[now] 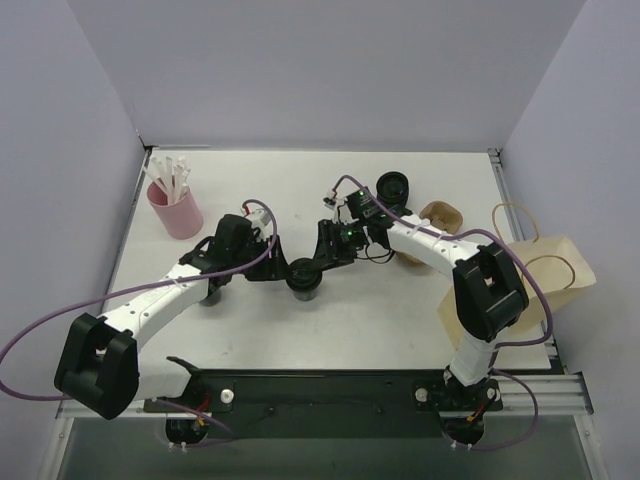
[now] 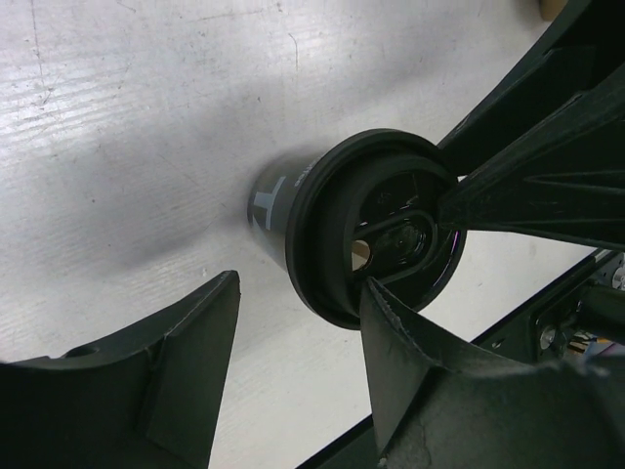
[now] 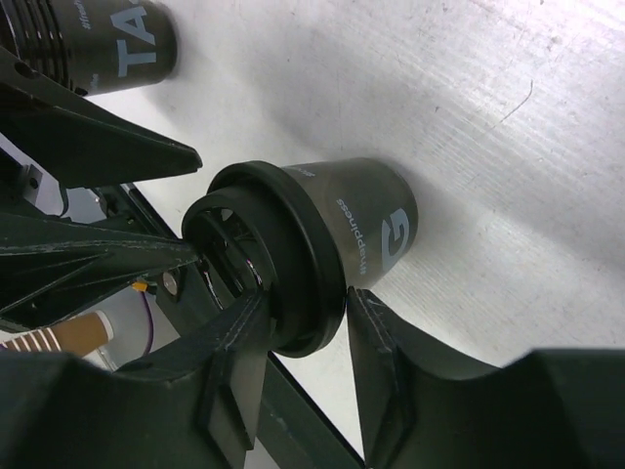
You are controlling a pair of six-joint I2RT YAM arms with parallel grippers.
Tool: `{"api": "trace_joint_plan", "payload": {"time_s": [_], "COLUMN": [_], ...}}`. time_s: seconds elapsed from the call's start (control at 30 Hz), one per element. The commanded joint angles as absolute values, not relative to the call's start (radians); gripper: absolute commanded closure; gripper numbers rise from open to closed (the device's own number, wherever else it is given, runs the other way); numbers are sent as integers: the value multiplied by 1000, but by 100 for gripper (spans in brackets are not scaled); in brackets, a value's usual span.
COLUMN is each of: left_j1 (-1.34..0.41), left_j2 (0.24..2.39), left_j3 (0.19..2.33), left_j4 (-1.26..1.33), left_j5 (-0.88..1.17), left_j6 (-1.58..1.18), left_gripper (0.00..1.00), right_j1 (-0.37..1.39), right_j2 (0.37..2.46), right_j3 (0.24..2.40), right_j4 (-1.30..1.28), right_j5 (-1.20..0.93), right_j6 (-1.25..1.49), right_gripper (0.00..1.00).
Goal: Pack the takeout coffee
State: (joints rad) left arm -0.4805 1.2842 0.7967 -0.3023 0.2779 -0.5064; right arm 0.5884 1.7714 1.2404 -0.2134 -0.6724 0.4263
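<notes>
Black cup (image 3: 332,234) rim between right tool's (image 3: 308,313) close-set fingers (image 3: 234,342), left tool (image 2: 298,288) open

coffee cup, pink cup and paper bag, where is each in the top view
coffee cup (image 1: 303,276): top view, on its black lid
pink cup (image 1: 177,214): top view, on its pink wall
paper bag (image 1: 572,268): top view, on its brown side

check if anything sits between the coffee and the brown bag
Nothing loose lies squarely between the takeout coffee and the brown bag. The right arm's own elbow crosses that line, and a brown paper container sits just beyond its forearm.
</notes>
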Motion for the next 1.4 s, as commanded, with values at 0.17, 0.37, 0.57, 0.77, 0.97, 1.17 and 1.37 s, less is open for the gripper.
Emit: {"api": "trace_joint_plan", "payload": {"time_s": [0.17,0.37,0.57,0.77,0.97,1.17,1.37], "left_j1": [-474,-474,-474,-474,-474,-474,-474], "left_j2": [1307,1325,1371,1404,1422,1431,1434], "left_j3": [787,766,733,713,690,666,649], "left_j4": [-219,-169,-123,-95,-91,-90,-94], "left_j5": [268,296,321,322,305,290,268], "left_j6": [-512,-540,-557,-563,-563,-558,-560], "left_gripper": [41,45,49,55,57,57,57], "right_j1": [581,583,578,574,558,545,532], "right_j2": [1743,1723,1703,1689,1687,1707,1713], "right_j3": [1129,1088,1081,1086,1036,953,871], "right_j4": [-106,-61,-51,-41,24,109,196], "right_j5": [-667,-664,-666,-676,-673,-678,-675], "right_j6": [465,494,506,523,546,581,610], "right_gripper": [71,72,72,72,73,74,75]}}
